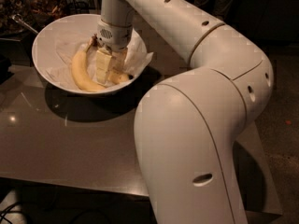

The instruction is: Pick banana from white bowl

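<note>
The white bowl [51,29], lined with crumpled white paper, stands at the back left of the table. Two bananas lie in it. The plumper pale-yellow banana [80,76] curves along the left. The slimmer banana [122,77] lies to its right, mostly hidden under my gripper, with its dark tip showing near the bowl's right rim. A dark stem crown [91,43] shows beside the wrist. My gripper [110,76] points straight down into the bowl and sits right on the slimmer banana.
The bowl rests on a grey-brown table [56,143]. My large white arm [196,125] fills the right half of the view. Dark clutter [42,3] lies behind the bowl at the back left.
</note>
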Controlling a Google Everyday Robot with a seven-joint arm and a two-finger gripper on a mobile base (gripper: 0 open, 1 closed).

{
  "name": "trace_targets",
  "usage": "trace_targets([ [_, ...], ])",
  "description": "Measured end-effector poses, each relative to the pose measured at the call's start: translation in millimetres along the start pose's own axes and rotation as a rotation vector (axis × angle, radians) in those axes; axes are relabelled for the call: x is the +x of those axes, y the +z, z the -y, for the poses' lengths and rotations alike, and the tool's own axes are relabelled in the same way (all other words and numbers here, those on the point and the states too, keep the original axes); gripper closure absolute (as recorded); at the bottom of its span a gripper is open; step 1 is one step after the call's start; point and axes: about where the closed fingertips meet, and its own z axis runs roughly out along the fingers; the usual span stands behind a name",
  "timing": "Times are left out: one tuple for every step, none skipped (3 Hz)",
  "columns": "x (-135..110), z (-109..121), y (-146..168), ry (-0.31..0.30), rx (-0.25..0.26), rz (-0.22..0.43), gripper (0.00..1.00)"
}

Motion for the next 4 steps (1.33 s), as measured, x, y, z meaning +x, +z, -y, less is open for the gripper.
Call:
trace_targets([
  [-0.5,2.6,7.9,0.007,-0.01,-0.013,0.4],
  [-0.4,2.7,8.0,0.007,-0.01,-0.013,0.6],
  [-0.4,2.7,8.0,0.007,-0.01,-0.013,0.83],
  [-0.5,2.7,8.0,0.007,-0.01,-0.013,1.0],
])
